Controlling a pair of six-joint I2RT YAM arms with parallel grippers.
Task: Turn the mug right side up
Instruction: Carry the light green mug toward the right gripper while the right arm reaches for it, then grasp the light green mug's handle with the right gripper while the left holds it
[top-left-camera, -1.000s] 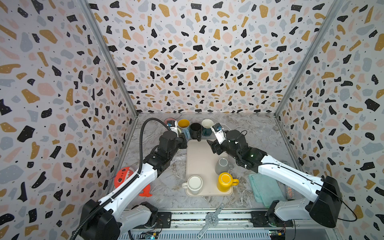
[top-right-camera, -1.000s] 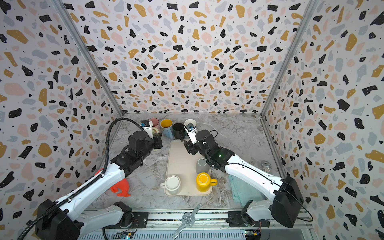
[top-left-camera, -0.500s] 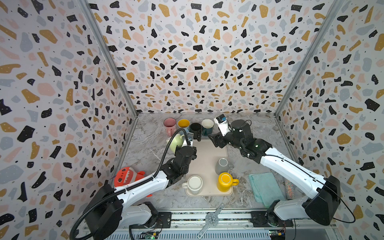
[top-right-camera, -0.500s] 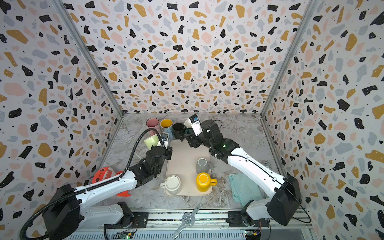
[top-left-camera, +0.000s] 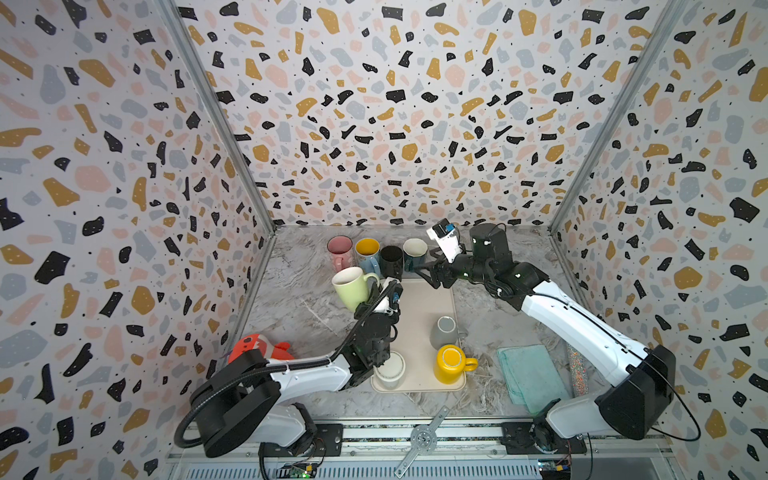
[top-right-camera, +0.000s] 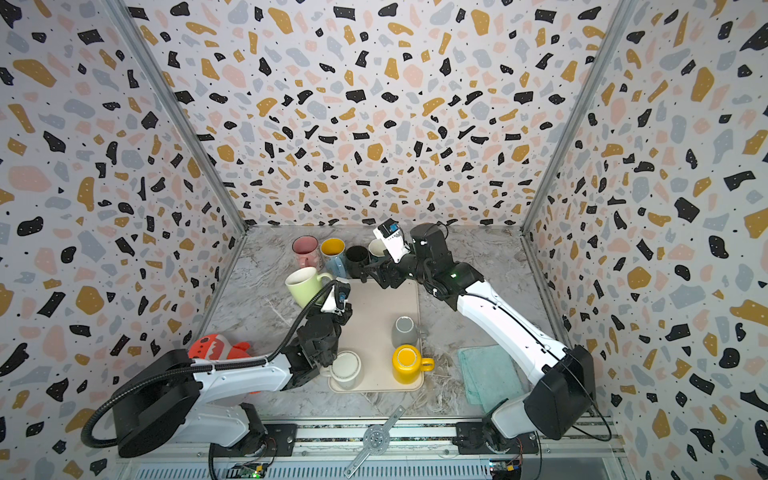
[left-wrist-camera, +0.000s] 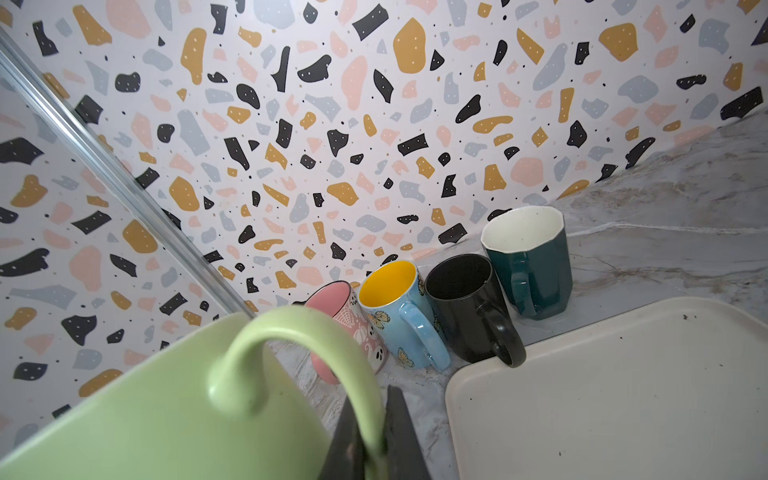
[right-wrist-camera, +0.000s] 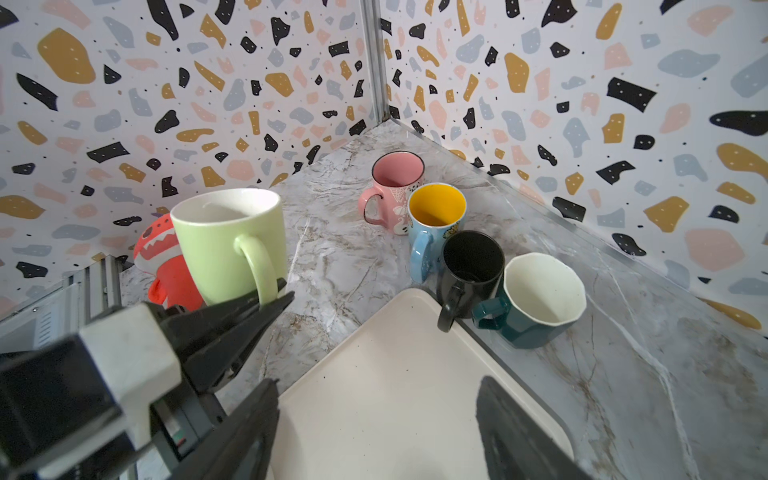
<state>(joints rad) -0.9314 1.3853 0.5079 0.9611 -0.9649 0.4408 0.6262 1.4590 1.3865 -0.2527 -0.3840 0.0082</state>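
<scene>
Now the left claw is pinched tight on the handle of the green mug. The mug is up in the air, near the far left corner of the tray, and does not touch the counter. Its mouth points up, and it leans a little. So the turning part looks done, I think. What is left is to set the mug down flat on its bottom and let go.

A good spot may be by the four mugs that stand mouth up in a row at the back: the pink mug, the blue mug, the black mug and the dark green mug.

The right claw has its jaws wide apart and holds nothing. It hovers over the far end of the tray, near the dark green mug. Nearer the front of the tray, a grey mug looks to be mouth down.
</scene>
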